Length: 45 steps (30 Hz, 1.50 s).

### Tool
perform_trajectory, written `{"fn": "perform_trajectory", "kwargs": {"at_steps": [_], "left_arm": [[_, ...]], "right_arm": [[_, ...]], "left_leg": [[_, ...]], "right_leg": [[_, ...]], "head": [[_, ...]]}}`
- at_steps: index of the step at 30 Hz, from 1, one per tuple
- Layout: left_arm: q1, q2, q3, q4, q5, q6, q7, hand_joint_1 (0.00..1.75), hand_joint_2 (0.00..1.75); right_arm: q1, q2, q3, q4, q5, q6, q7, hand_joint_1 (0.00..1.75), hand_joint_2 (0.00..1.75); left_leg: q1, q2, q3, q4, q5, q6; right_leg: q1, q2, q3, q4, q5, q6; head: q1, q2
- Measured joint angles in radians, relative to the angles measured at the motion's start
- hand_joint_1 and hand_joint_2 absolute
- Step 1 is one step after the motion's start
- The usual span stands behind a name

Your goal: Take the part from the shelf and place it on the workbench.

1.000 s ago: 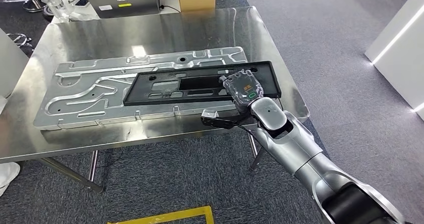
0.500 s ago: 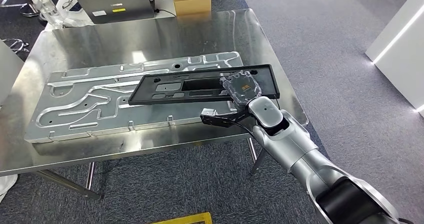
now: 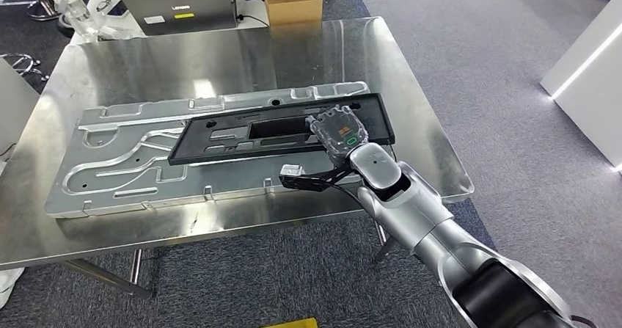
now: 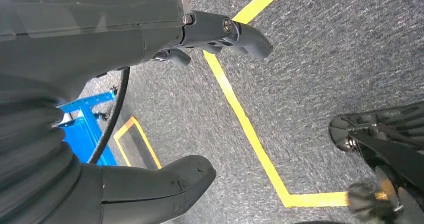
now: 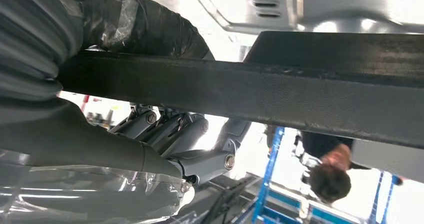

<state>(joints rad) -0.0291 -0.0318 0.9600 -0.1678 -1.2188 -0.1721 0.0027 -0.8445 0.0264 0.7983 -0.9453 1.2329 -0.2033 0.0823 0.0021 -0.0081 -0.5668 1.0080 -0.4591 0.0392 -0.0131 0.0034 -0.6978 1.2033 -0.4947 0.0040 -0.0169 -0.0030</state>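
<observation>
A long black flat part (image 3: pixel 242 133) with cut-outs lies lengthwise over a silver stamped metal plate (image 3: pixel 117 159) on the steel workbench (image 3: pixel 220 56). My right hand (image 3: pixel 339 132), under a clear plastic cover, grips the part's right end. In the right wrist view the part's edge (image 5: pixel 300 98) crosses the picture, with the right hand (image 5: pixel 170 134) clasped around it and the silver plate (image 5: pixel 280 3) close behind. Whether the part rests on the plate or hovers just above it I cannot tell. My left hand (image 4: pixel 125 33) hangs over the carpet, fingers apart, holding nothing.
A laptop (image 3: pixel 176 4) and a cardboard box (image 3: pixel 292 1) stand at the bench's far edge. A white partition (image 3: pixel 587 71) is off to the right. A person (image 5: pixel 330 174) stands beyond the bench. Yellow tape (image 4: pixel 240 108) and a blue frame (image 4: pixel 85 119) are on the floor.
The camera has shifted, so the bench sits differently in the picture. Relative to the silver plate, my right hand has carried the black part leftward, so less of it overhangs the plate's right end.
</observation>
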Motion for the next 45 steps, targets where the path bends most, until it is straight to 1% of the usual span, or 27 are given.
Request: {"fn": "perform_trajectory", "kwargs": {"at_steps": [1,2,3,4,7,8,9,11,12,13,14,16,17,18,19,22,27,31,34,35,38,39,40,41,43,44,45], "left_arm": [[0.000,0.000,0.000,0.000,0.000,0.001,0.000,0.00,1.75],[0.000,-0.001,0.000,0.000,0.000,0.002,0.000,0.00,1.75],[-0.001,-0.001,0.001,0.000,0.000,0.002,-0.001,0.00,1.75],[-0.001,-0.002,0.001,0.000,0.000,0.003,-0.001,0.00,1.75],[-0.003,-0.001,0.001,0.000,0.000,0.004,-0.001,0.00,1.75],[-0.002,-0.001,0.001,0.000,0.000,0.004,-0.001,0.00,1.75],[-0.001,-0.001,0.001,0.000,0.000,0.004,-0.001,0.00,1.75],[0.000,0.000,0.002,0.000,0.001,0.004,-0.004,0.00,1.75],[0.000,0.000,0.002,0.000,0.002,0.003,-0.006,0.00,1.75],[0.000,0.000,0.004,0.000,0.007,0.000,-0.009,0.00,1.75],[0.001,0.000,0.007,0.000,0.016,-0.003,-0.012,0.00,1.75],[0.003,-0.001,0.019,0.000,0.039,-0.008,-0.011,0.00,1.75],[0.003,-0.002,0.026,0.000,0.048,-0.010,-0.008,0.00,1.75],[0.003,-0.002,0.033,0.000,0.055,-0.010,-0.004,0.00,1.75],[0.002,-0.003,0.039,0.000,0.061,-0.011,-0.001,0.00,1.31],[0.004,-0.004,0.055,0.000,0.073,-0.012,-0.004,0.00,0.00],[0.002,-0.004,0.069,0.000,0.071,-0.015,-0.010,0.00,0.00],[0.002,-0.004,0.073,0.000,0.069,-0.020,-0.018,0.00,0.00],[0.001,-0.004,0.074,0.000,0.067,-0.021,-0.018,0.00,0.00],[0.001,-0.004,0.074,0.000,0.066,-0.021,-0.016,0.00,0.00],[0.002,-0.002,0.074,0.000,0.066,-0.021,-0.007,0.00,0.00],[0.002,-0.002,0.074,0.000,0.066,-0.020,-0.005,0.00,0.00],[0.002,-0.002,0.074,0.000,0.066,-0.020,-0.004,0.00,0.00],[0.002,-0.002,0.074,0.000,0.066,-0.020,-0.004,0.00,0.00],[0.001,-0.002,0.074,0.000,0.065,-0.020,-0.002,0.00,0.00],[0.001,-0.002,0.074,0.000,0.064,-0.020,-0.002,0.00,0.00],[0.001,-0.002,0.074,0.000,0.063,-0.019,-0.001,0.00,0.00]], "right_arm": [[-0.001,0.006,0.003,-0.002,0.000,0.000,-0.002,1.75,1.75],[-0.001,0.012,0.006,-0.004,-0.001,0.000,-0.004,1.75,1.75],[-0.002,0.018,0.008,-0.006,-0.001,0.000,-0.005,1.75,1.75],[-0.002,0.023,0.010,-0.008,-0.002,-0.001,-0.006,1.75,1.75],[-0.002,0.034,0.016,-0.012,-0.002,-0.001,-0.007,1.75,1.75],[-0.002,0.037,0.017,-0.013,-0.002,-0.001,-0.007,1.75,1.75],[-0.002,0.040,0.017,-0.014,-0.003,-0.001,-0.007,1.75,1.75],[-0.002,0.043,0.018,-0.014,-0.003,-0.001,-0.007,1.75,1.75],[-0.001,0.044,0.020,-0.014,-0.003,-0.001,-0.008,1.75,1.75],[0.001,0.045,0.021,-0.014,-0.004,-0.001,-0.009,1.75,1.75],[0.003,0.045,0.022,-0.014,-0.006,-0.001,-0.010,1.31,1.31],[0.007,0.046,0.023,-0.015,-0.012,-0.001,-0.011,0.44,0.44],[0.007,0.046,0.023,-0.016,-0.015,-0.001,-0.011,0.00,0.00],[0.007,0.046,0.023,-0.018,-0.018,-0.001,-0.010,0.00,0.00],[0.009,0.045,0.023,-0.019,-0.021,-0.001,-0.010,0.00,0.00],[0.016,0.044,0.024,-0.027,-0.026,0.003,-0.003,0.00,0.00],[0.018,0.042,0.025,-0.058,-0.032,0.031,0.012,0.00,0.00],[0.019,0.037,0.025,-0.069,-0.037,0.037,0.014,0.00,0.00],[0.021,0.033,0.025,-0.078,-0.042,0.040,0.016,0.00,0.00],[0.022,0.032,0.025,-0.083,-0.043,0.042,0.016,0.00,0.00],[0.026,0.029,0.025,-0.104,-0.049,0.045,0.016,0.00,0.00],[0.026,0.028,0.025,-0.112,-0.050,0.045,0.016,0.00,0.00],[0.026,0.026,0.025,-0.119,-0.051,0.046,0.016,0.00,0.00],[0.027,0.024,0.025,-0.124,-0.051,0.046,0.016,0.00,0.00],[0.032,0.020,0.026,-0.129,-0.051,0.048,0.016,0.00,0.00],[0.037,0.017,0.026,-0.131,-0.051,0.049,0.016,0.00,0.00],[0.042,0.014,0.027,-0.135,-0.051,0.050,0.016,0.00,0.00]], "left_leg": [[-0.002,0.000,0.007,0.002,-0.007,-0.003],[-0.004,0.000,0.011,0.004,-0.013,-0.007],[-0.004,0.000,0.013,0.005,-0.018,-0.011],[-0.004,0.000,0.014,0.004,-0.021,-0.017],[-0.001,0.001,0.015,0.012,-0.036,-0.033],[0.000,0.001,0.004,0.040,-0.052,-0.039],[0.003,0.002,-0.020,0.089,-0.076,-0.044],[0.007,0.002,-0.094,0.219,-0.123,-0.054],[0.010,0.002,-0.129,0.268,-0.131,-0.058],[0.014,0.002,-0.147,0.283,-0.118,-0.062],[0.018,0.003,-0.148,0.259,-0.085,-0.065],[0.025,0.003,-0.104,0.130,0.003,-0.068],[0.024,0.002,-0.079,0.069,0.030,-0.067],[0.023,0.001,-0.063,0.031,0.043,-0.063],[0.021,0.000,-0.055,0.014,0.043,-0.060],[0.015,-0.002,-0.053,0.007,0.043,-0.052],[0.008,-0.001,-0.053,0.007,0.037,-0.038],[0.005,0.000,-0.053,0.008,0.036,-0.032],[0.004,0.000,-0.053,0.009,0.036,-0.030],[0.002,0.000,-0.054,0.011,0.035,-0.027],[0.001,0.002,-0.049,0.003,0.039,-0.008],[0.004,0.004,-0.043,-0.009,0.045,-0.003],[0.006,0.006,-0.037,-0.020,0.050,0.002],[0.008,0.009,-0.033,-0.027,0.054,0.005],[0.006,0.011,-0.033,-0.028,0.057,0.008],[0.006,0.011,-0.034,-0.027,0.057,0.007],[0.006,0.011,-0.035,-0.024,0.057,0.006]], "right_leg": [[0.005,0.000,0.029,-0.068,0.034,-0.007],[0.009,-0.001,0.052,-0.122,0.056,-0.012],[0.013,-0.001,0.065,-0.153,0.063,-0.016],[0.017,-0.001,0.069,-0.162,0.057,-0.019],[0.012,0.000,0.084,-0.181,0.056,-0.029],[0.009,0.000,0.092,-0.188,0.056,-0.033],[0.007,-0.001,0.099,-0.192,0.055,-0.037],[0.007,-0.001,0.108,-0.194,0.048,-0.041],[0.007,-0.001,0.113,-0.194,0.044,-0.041],[0.007,-0.001,0.118,-0.194,0.039,-0.039],[0.006,0.000,0.124,-0.193,0.034,-0.037],[0.004,0.003,0.138,-0.190,0.020,-0.029],[0.005,0.005,0.141,-0.186,0.013,-0.023],[0.006,0.006,0.141,-0.184,0.008,-0.017],[0.008,0.007,0.140,-0.180,0.006,-0.015],[0.008,0.007,0.140,-0.180,0.004,-0.024],[0.002,0.007,0.144,-0.190,0.005,-0.024],[-0.001,0.007,0.144,-0.192,0.006,-0.017],[-0.002,0.007,0.144,-0.193,0.007,-0.006],[-0.005,0.007,0.145,-0.196,0.008,0.001],[-0.010,0.007,0.150,-0.204,0.012,0.027],[-0.009,0.006,0.148,-0.195,0.004,0.029],[-0.008,0.005,0.137,-0.170,-0.014,0.029],[-0.008,0.004,0.116,-0.123,-0.042,0.027],[-0.009,0.003,0.055,0.001,-0.105,0.025],[-0.011,0.003,0.031,0.051,-0.121,0.025],[-0.013,0.003,0.019,0.071,-0.121,0.026]], "head": [[0.000,0.000],[0.000,0.000],[0.000,0.000],[0.000,0.000],[0.000,0.000],[-0.001,0.000],[-0.001,0.000],[-0.001,0.000],[-0.001,0.000],[-0.001,0.000],[-0.001,0.000],[-0.001,0.000],[-0.001,0.000],[-0.001,0.000],[-0.001,0.000],[0.000,0.000],[-0.001,0.000],[-0.001,0.000],[-0.001,0.000],[-0.001,0.000],[-0.001,0.000],[-0.001,0.000],[-0.001,0.000],[0.000,0.000],[0.000,0.000],[0.000,0.000],[0.000,0.000]]}}
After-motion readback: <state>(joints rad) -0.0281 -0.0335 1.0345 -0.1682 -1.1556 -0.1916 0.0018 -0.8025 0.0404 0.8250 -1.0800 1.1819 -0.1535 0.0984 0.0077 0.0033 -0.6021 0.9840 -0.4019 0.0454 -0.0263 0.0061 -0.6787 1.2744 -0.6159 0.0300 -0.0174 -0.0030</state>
